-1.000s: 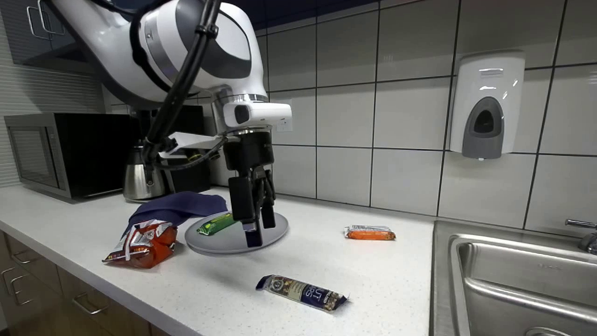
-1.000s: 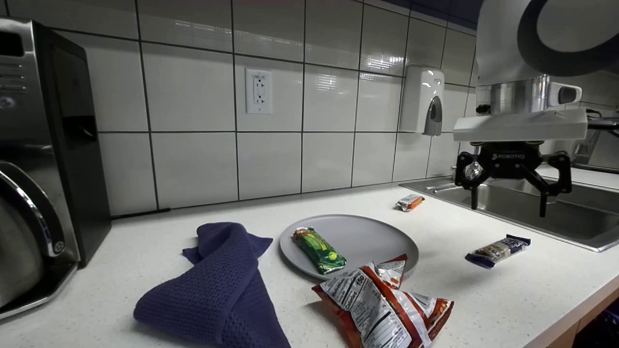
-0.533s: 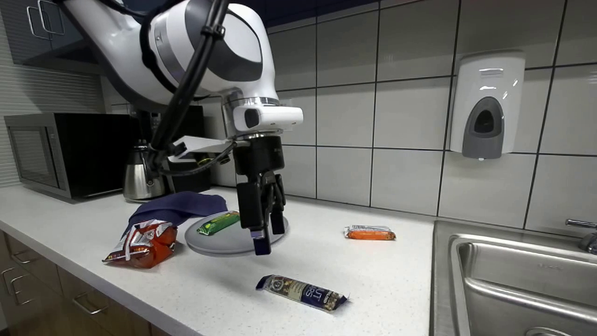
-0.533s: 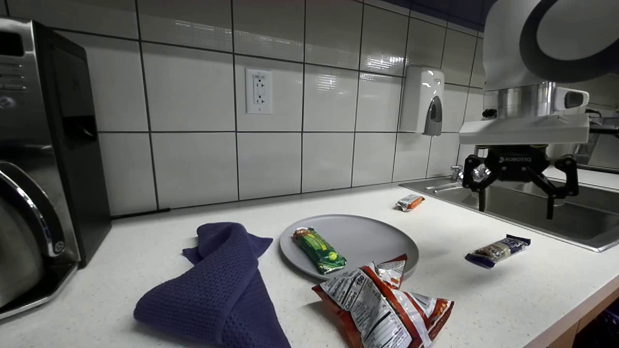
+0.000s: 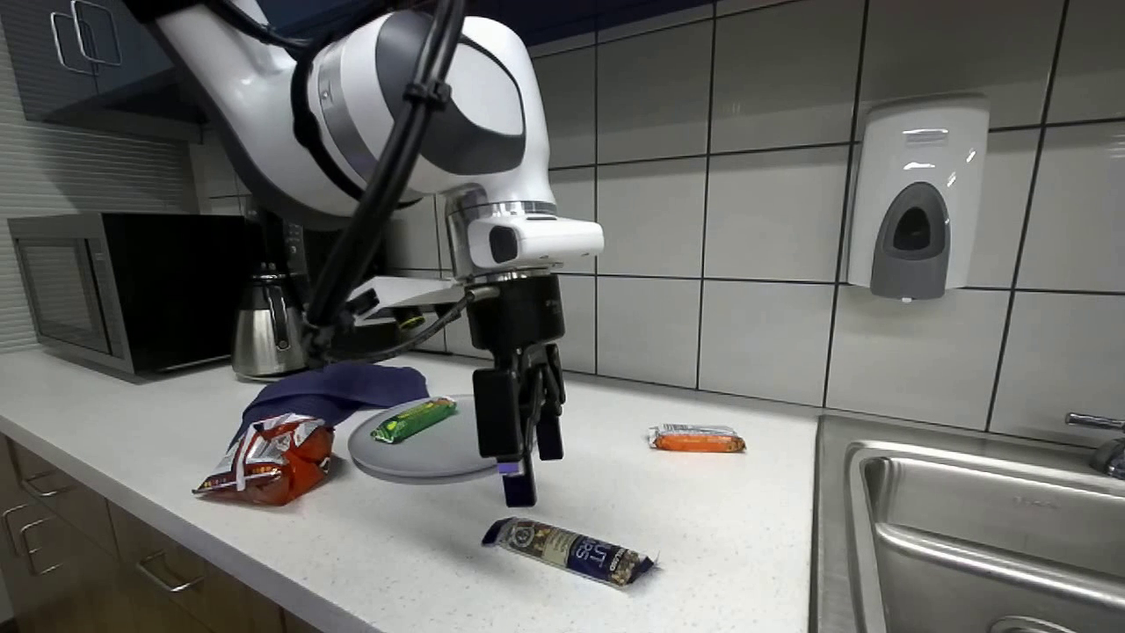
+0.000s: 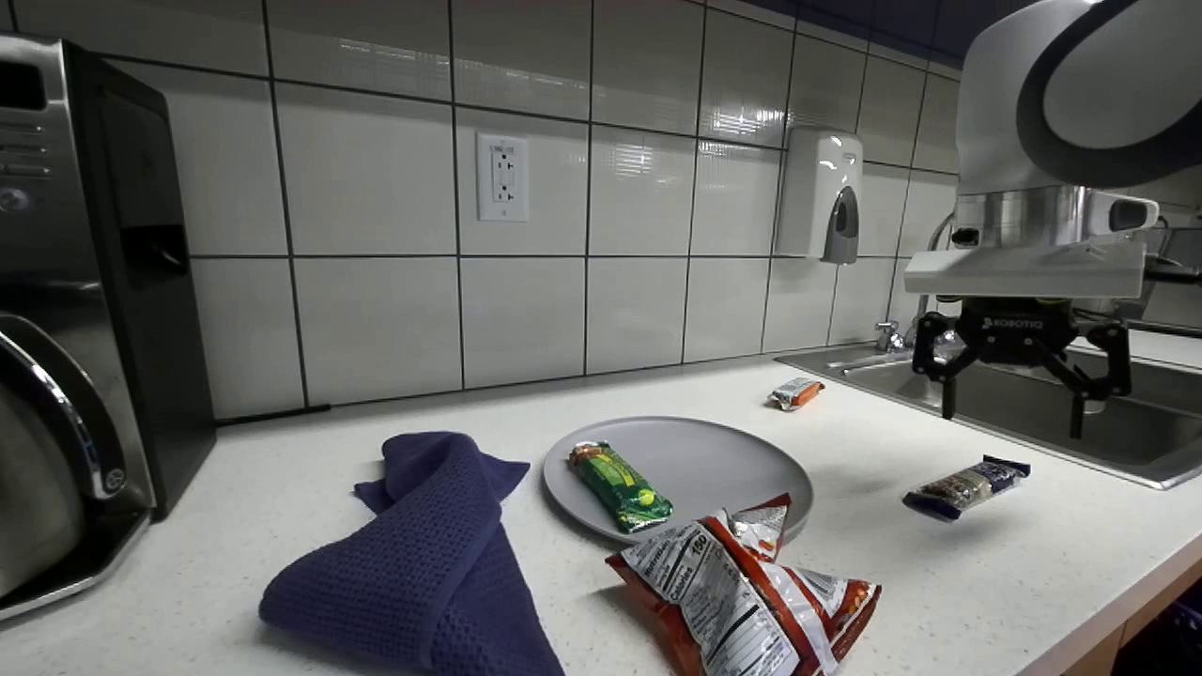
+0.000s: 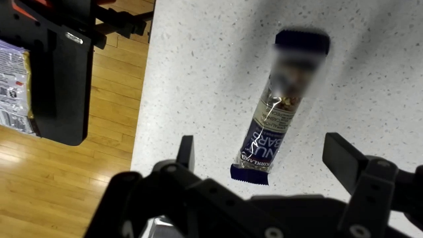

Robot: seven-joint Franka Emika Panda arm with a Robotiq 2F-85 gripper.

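A nut bar [image 7: 266, 138] in a navy and clear wrapper lies flat on the white counter; both exterior views show it too. Above it hangs my gripper [image 5: 535, 470], jaws wide apart and holding nothing. In the wrist view the bar's near end lies between the two fingers [image 7: 343, 158] as seen from above, touching neither; its far end looks blurred. In an exterior view the gripper [image 6: 1012, 413] is clearly higher than the bar [image 6: 967, 488]. A green-wrapped bar [image 6: 622, 486] rests on a grey plate [image 6: 732, 455]. An orange bar [image 5: 697, 439] lies nearer the tiled wall.
A red chip bag [image 6: 742, 601] leans by the plate, with a dark blue towel [image 6: 441, 563] beside it. The steel sink [image 5: 835, 527] borders the counter. A microwave [image 5: 176, 290] and carafe [image 5: 268, 334] stand behind. Wooden floor [image 7: 112, 115] shows past the counter's edge.
In both exterior views my gripper has come lower and shifted right, nearer the nut bar. Its jaws have stayed apart. The bars, plate, bag and towel have not moved.
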